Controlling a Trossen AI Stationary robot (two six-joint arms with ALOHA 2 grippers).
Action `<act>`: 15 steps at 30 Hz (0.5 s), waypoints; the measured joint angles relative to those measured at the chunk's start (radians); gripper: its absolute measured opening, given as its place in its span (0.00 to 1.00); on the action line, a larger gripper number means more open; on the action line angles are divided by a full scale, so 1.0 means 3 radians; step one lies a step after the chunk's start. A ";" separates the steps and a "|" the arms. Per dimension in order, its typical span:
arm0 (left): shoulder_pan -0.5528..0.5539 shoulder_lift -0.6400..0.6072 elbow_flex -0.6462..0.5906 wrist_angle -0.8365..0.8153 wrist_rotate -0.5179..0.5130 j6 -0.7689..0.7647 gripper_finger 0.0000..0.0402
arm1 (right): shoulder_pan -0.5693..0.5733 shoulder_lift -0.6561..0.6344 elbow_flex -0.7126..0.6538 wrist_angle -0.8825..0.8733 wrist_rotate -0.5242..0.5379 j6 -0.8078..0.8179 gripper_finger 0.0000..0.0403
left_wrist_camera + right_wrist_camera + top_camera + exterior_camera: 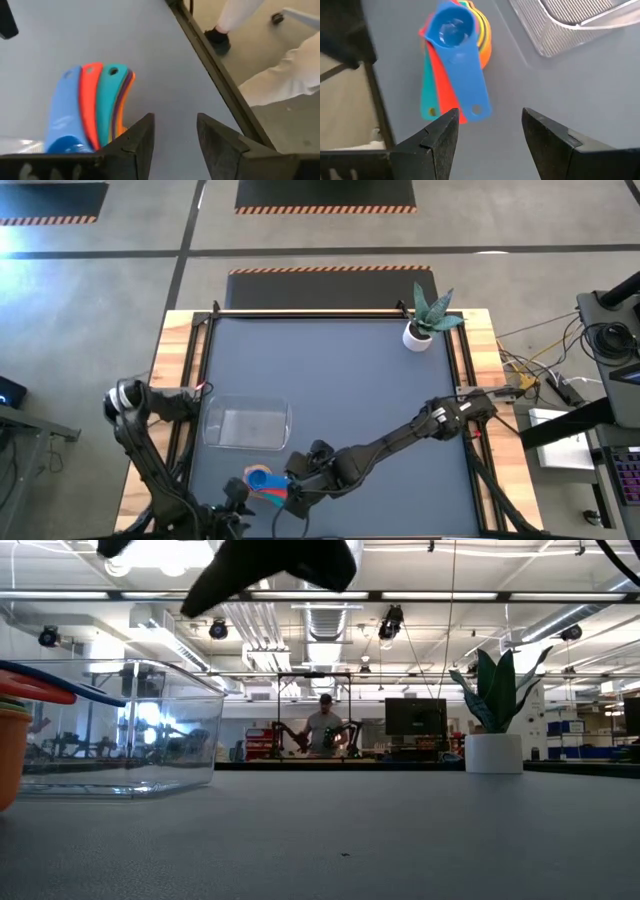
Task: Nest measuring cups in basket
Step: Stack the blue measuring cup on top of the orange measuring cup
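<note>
Glossy plastic cups (454, 30); clear basket (246, 424).

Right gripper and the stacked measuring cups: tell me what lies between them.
Nothing. In the right wrist view the open right gripper faces the measuring cups across bare grey table.

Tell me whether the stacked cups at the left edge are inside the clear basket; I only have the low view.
Observer: No. The nested stack of coloured plastic measuring cups sits on the grey table, just outside the clear rectangular plastic basket, which is empty.
Operator: Which cup is on top?
Observer: The small blue cup, with the handles fanned out under it.
Operator: Where is the right gripper?
Observer: The right gripper hovers at the handle ends, fingers open. The left gripper is close by, also open.
</note>
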 joint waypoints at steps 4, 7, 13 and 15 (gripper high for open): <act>0.0000 0.0336 0.0148 -0.0002 -0.0008 -0.0137 0.30 | -0.0040 0.0091 -0.0006 -0.0031 0.0022 0.0010 0.51; 0.0029 0.0592 0.0304 -0.0046 -0.0006 -0.0236 0.27 | -0.0064 0.0135 -0.0006 -0.0072 0.0226 0.0017 0.51; 0.0184 0.0975 0.0579 -0.0582 -0.0111 -0.0700 0.21 | -0.0101 0.0280 -0.0057 -0.0131 0.0423 0.0069 0.51; 0.0233 0.1017 0.0578 -0.0641 -0.0139 -0.0782 0.20 | -0.0103 0.0324 -0.0065 -0.0116 0.0413 0.0069 0.51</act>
